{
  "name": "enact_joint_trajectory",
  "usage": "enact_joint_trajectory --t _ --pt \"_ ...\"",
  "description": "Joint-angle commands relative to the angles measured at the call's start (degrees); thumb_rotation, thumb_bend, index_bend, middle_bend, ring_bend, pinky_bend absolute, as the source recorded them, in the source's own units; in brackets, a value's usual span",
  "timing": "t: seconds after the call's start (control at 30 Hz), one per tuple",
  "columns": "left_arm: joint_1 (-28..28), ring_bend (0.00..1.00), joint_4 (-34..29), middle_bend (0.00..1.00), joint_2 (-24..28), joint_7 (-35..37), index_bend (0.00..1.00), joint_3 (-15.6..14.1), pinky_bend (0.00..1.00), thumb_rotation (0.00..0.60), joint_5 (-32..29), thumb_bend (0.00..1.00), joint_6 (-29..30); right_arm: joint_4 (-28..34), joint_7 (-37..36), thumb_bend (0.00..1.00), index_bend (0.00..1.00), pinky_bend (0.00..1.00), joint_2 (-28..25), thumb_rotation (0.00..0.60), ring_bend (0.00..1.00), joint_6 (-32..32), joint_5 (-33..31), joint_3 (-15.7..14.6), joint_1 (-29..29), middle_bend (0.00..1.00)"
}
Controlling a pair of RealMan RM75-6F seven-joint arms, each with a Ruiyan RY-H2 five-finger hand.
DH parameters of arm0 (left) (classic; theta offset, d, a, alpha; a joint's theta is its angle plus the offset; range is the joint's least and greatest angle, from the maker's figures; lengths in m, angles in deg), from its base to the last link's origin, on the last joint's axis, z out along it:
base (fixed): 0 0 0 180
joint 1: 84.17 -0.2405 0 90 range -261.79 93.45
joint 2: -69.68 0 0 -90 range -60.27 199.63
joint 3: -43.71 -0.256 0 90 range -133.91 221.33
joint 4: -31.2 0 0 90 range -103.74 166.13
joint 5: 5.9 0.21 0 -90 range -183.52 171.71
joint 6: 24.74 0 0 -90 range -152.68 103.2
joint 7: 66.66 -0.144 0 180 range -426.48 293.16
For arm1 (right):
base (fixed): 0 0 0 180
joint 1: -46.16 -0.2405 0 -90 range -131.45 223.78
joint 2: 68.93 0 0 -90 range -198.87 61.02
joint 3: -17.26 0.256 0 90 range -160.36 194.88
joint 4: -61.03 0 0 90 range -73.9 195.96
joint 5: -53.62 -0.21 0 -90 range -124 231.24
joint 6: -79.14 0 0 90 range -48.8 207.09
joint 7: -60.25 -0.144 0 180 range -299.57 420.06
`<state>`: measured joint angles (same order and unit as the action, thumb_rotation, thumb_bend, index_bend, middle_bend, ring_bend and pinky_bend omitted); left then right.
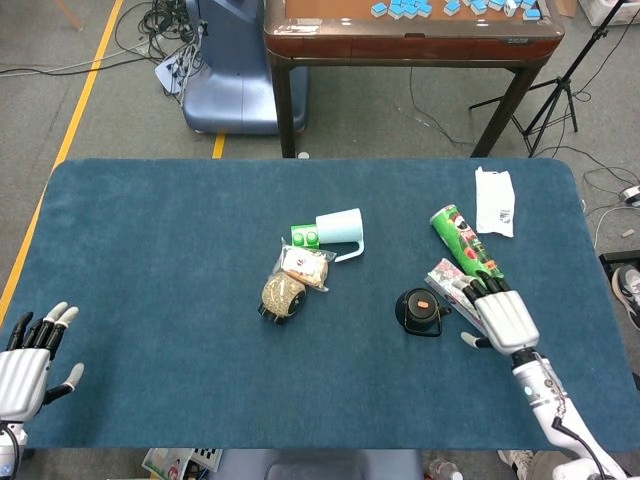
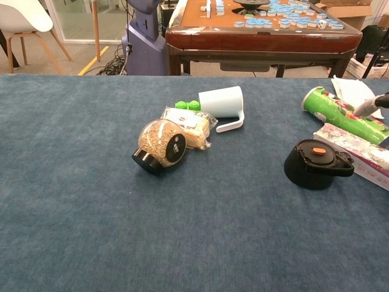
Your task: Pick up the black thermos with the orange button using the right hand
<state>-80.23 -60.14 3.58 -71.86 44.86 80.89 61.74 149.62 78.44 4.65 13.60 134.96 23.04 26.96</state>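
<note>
Two cameras are showing me a blue table (image 1: 150, 250) on a grey floor (image 1: 400, 120). Behind it I am seeing a brown table (image 1: 410, 25) with little blue tiles (image 1: 405, 8) on top, a blue machine base (image 1: 230, 70) with cables, a yellow line (image 1: 75, 110) on the floor, and a black stand (image 1: 560, 85) at the right.

I am finding the thermos (image 1: 421, 311) right of the middle of the table. It is black with an orange button on top. It is lying just beside a flowery box (image 1: 445, 283), and I cannot tell if they are touching. A green can (image 1: 462, 243) is lying past the box, and a white paper (image 1: 494, 200) is sitting near the far right corner.

In the middle I am seeing a white jug (image 1: 340, 229) on its side, a green thing (image 1: 305, 236) beside it, a snack bag (image 1: 303, 266), and a grain jar (image 1: 283, 295) tipped over.

I am holding my right hand (image 1: 497, 310) over the box, just right of the thermos, with fingers spread and nothing in it. My left hand (image 1: 25, 355) is hanging at the near left corner, fingers apart, holding nothing.

Lots of bare blue cloth is lying on the left half and along the near edge.
</note>
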Motion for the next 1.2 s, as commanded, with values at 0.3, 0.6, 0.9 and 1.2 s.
enact_joint_trajectory --t 0.3,0.6,0.9,1.2 --pt "-0.4 0.13 0.3 0.07 0.0 0.6 0.11 -0.1 0.01 0.600 0.2 0.30 0.5 -5.2 0.8 0.00 0.21 0.20 4.6 0.600 0.11 3.4 0.2 0.0 -4.1 0.21" --pt "-0.8 0.13 0.7 0.07 0.2 1.5 0.11 -0.1 0.01 0.600 0.5 0.30 1.0 -7.7 2.3 0.00 0.21 0.20 8.7 0.600 0.11 5.4 0.9 0.2 -7.7 0.21" --pt "-1.5 0.13 1.4 0.07 0.5 2.8 0.11 -0.2 0.01 0.600 0.2 0.30 1.7 -9.2 3.3 0.00 0.21 0.20 12.6 0.600 0.11 7.6 -1.3 2.5 -11.6 0.21" --pt "-1.7 0.13 2.0 0.07 0.6 3.7 0.11 -0.3 0.01 0.600 0.2 0.30 1.7 -10.3 4.1 0.00 0.21 0.20 15.6 0.600 0.11 9.0 -3.0 3.9 -14.8 0.21"
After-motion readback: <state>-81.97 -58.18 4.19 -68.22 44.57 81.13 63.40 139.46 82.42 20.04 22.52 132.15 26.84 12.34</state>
